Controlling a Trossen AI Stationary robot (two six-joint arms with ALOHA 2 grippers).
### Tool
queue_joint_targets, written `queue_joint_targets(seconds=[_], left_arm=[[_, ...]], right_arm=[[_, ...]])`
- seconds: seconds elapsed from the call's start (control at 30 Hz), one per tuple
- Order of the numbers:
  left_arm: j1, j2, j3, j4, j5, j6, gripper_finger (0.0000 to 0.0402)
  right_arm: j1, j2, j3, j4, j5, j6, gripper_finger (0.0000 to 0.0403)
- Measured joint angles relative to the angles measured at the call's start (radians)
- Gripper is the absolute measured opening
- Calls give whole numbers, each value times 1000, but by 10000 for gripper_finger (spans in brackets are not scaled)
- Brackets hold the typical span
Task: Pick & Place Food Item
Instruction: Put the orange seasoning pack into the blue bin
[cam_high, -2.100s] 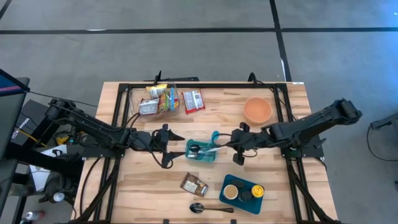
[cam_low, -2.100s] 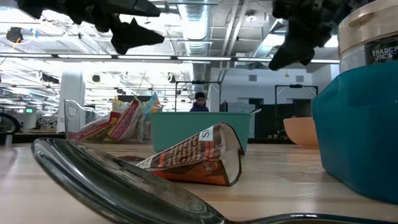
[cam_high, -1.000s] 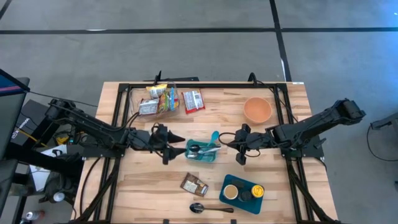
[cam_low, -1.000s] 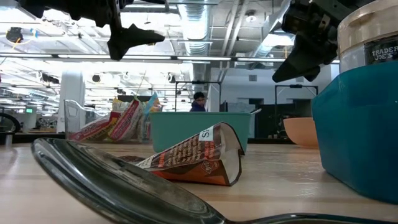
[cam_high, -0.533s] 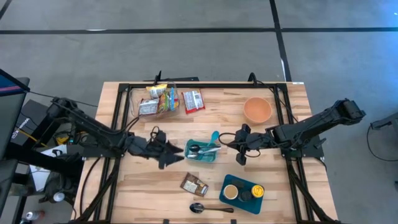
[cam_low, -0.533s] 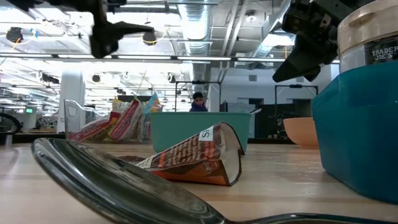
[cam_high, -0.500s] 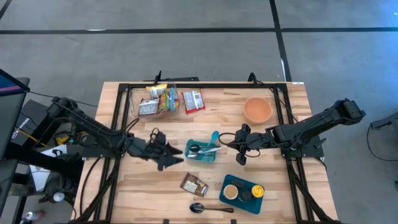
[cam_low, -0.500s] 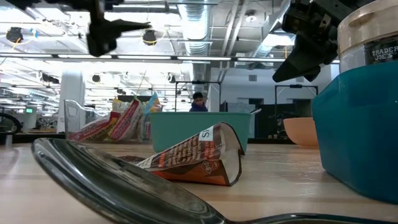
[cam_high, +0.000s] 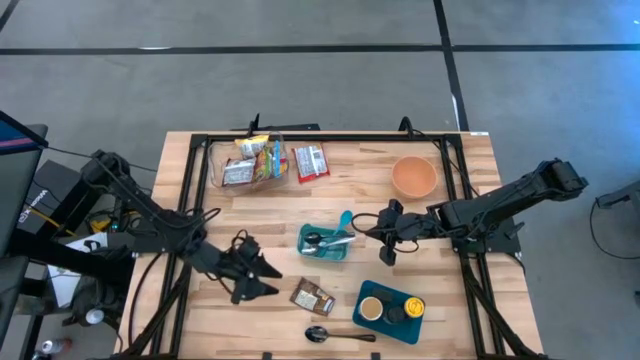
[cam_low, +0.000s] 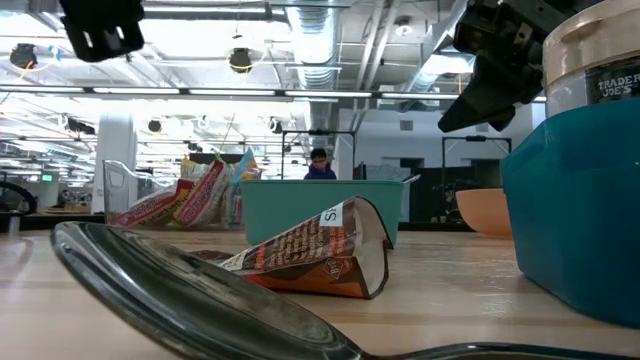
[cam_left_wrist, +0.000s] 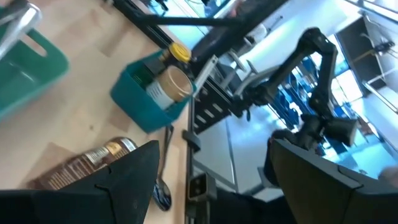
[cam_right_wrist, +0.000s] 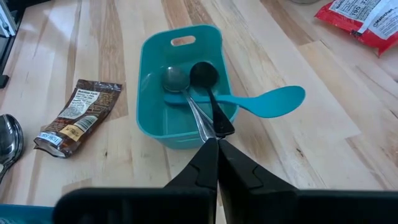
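Wood-plank worktop (cam_high: 440, 310) w/ black frame, grey floor around. Left gripper (cam_high: 256, 277) wide open, holding nothing, near front edge; right gripper (cam_high: 385, 238) shut, empty.

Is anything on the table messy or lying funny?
Yes. The brown snack packet lies crumpled and curled up on the wood. The teal spoon sticks out over the rim of the small teal bin. Nothing looks spilled.

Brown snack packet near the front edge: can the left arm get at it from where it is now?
Probably yes. The left gripper is open just beside the brown snack packet, which lies crumpled on bare table with nothing between them.
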Motion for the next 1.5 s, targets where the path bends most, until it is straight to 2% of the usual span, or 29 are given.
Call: queue_joint_targets(seconds=[0.3, 0.53, 0.63, 0.77, 1.03, 1.23, 1.5], left_arm=[[-38, 0, 0, 0, -16, -2, 301], [-36, 0, 0, 0, -207, -4, 301], [-20, 0, 0, 0, -255, 19, 301], [14, 4, 0, 1, -269, 33, 301], [42, 5, 44, -11, -270, 171, 301], [42, 21, 168, -235, -291, 176, 301], [42, 110, 324, -489, -282, 60, 301]], right_arm=[[0, 0, 0, 0, -1, 0, 1], [0, 0, 0, 0, 0, 0, 1], [0, 0, 0, 0, 0, 0, 1], [0, 0, 0, 0, 0, 0, 1], [0, 0, 0, 0, 0, 0, 1], [-1, 0, 0, 0, 1, -1, 1], [-1, 0, 0, 0, 1, -1, 1]])
